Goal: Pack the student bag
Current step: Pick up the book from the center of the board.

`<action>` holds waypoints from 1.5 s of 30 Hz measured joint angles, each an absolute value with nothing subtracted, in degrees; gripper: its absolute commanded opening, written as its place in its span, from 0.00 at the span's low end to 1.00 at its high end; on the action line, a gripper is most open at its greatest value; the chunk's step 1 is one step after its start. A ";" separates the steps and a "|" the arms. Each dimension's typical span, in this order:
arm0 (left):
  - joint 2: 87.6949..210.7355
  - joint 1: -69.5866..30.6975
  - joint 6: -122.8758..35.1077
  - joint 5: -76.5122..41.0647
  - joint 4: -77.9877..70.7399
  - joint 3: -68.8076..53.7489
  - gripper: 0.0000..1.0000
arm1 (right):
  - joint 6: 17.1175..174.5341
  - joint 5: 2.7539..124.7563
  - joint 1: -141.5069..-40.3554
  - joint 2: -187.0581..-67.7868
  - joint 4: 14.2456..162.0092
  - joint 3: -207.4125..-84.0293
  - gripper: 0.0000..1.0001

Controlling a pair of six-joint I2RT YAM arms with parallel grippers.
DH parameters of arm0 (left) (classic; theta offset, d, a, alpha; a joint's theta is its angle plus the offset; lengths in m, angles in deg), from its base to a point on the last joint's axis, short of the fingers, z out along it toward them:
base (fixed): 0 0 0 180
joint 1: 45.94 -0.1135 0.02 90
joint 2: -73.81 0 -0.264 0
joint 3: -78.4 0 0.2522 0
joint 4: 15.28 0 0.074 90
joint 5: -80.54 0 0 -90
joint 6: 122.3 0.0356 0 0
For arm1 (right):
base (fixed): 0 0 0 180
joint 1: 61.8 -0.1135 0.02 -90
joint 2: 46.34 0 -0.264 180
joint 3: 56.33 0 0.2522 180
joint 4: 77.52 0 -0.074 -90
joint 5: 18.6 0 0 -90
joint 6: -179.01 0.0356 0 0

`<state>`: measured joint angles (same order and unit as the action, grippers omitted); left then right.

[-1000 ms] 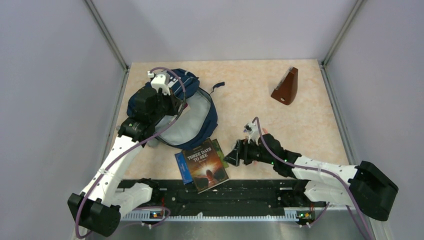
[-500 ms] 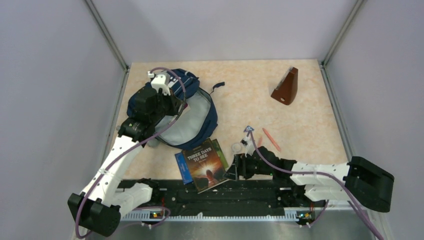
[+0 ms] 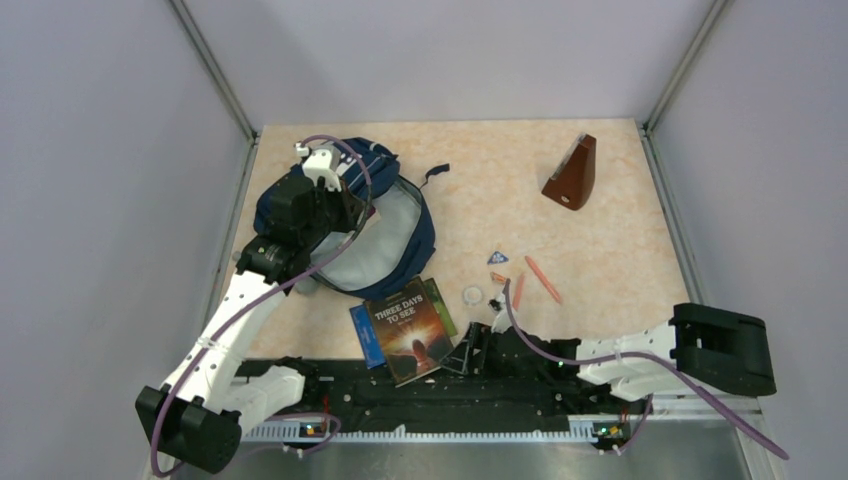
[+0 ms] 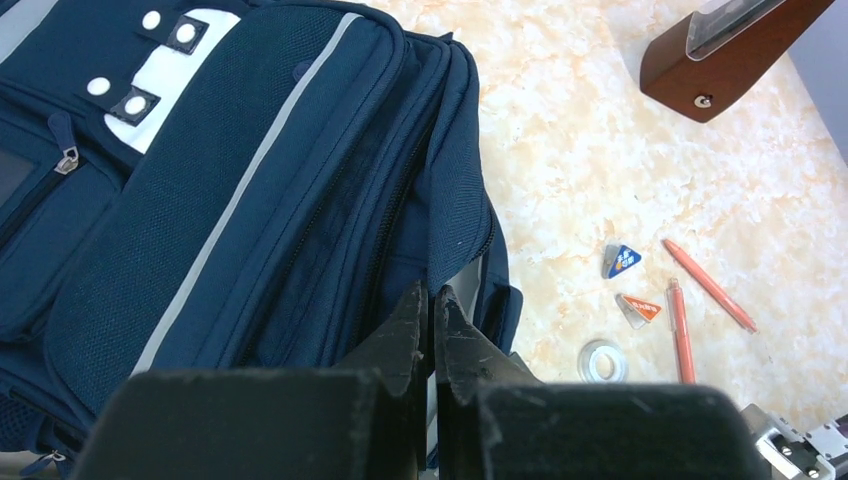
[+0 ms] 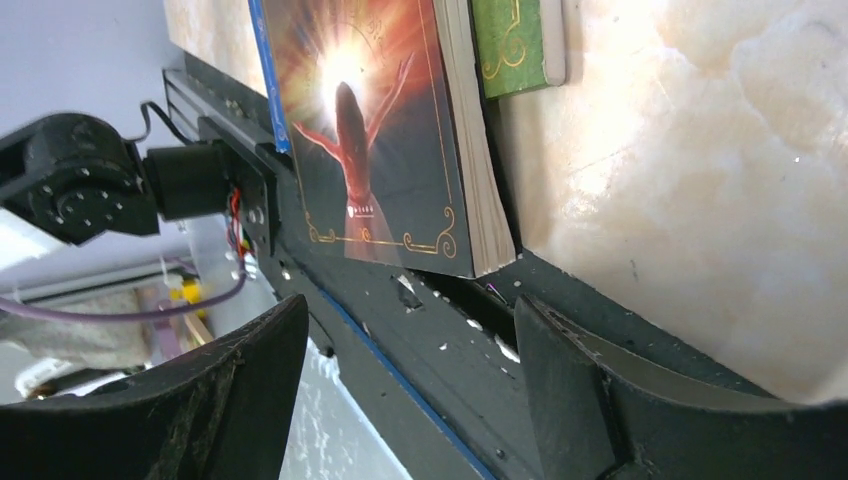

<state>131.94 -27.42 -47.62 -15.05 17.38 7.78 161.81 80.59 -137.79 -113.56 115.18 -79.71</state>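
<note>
The student bag (image 3: 412,222) is a navy backpack with grey stripes lying at the left, its main compartment open and showing grey lining. My left gripper (image 3: 346,207) is shut on the bag's upper rim; in the left wrist view its closed tips (image 4: 432,302) pinch the edge of the bag (image 4: 250,180). My right gripper (image 3: 466,352) is open and empty, low at the near edge beside the book stack. In the right wrist view its jaws (image 5: 410,320) stand wide apart just in front of the corner of the top book (image 5: 370,130).
A stack of books (image 3: 410,330) lies in front of the bag, a green one (image 5: 510,40) underneath. Two orange pens (image 3: 543,278), a tape roll (image 3: 473,295) and two small triangular clips (image 3: 497,258) lie mid-table. A brown metronome (image 3: 572,173) stands at the back right.
My right arm has drawn back toward the near edge and lowered beside the books, uncovering the pens, tape roll and clips. The left arm and bag have not moved.
</note>
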 measured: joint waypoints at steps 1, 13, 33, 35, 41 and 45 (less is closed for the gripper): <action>131.94 -27.42 -47.66 -15.13 17.38 7.80 0.00 | 163.47 81.92 -138.73 -113.78 115.44 -79.71 0.73; 131.94 -27.42 -47.99 -15.62 17.29 8.11 0.00 | 174.79 92.56 -142.62 -122.33 121.34 -79.65 0.70; 131.94 -27.42 -48.49 -15.64 16.92 8.33 0.00 | 177.08 94.62 -143.41 -132.43 131.25 -80.74 0.29; 131.94 -27.42 -48.51 -15.64 16.92 8.33 0.00 | 176.36 95.14 -143.41 -131.16 130.09 -80.90 0.28; 131.94 -27.42 -48.49 -15.64 16.92 8.33 0.00 | 172.06 99.47 -143.43 -126.02 124.62 -83.21 0.28; 131.94 -27.42 -48.49 -15.64 16.92 8.33 0.00 | 169.11 101.94 -143.43 -125.04 124.27 -83.71 0.26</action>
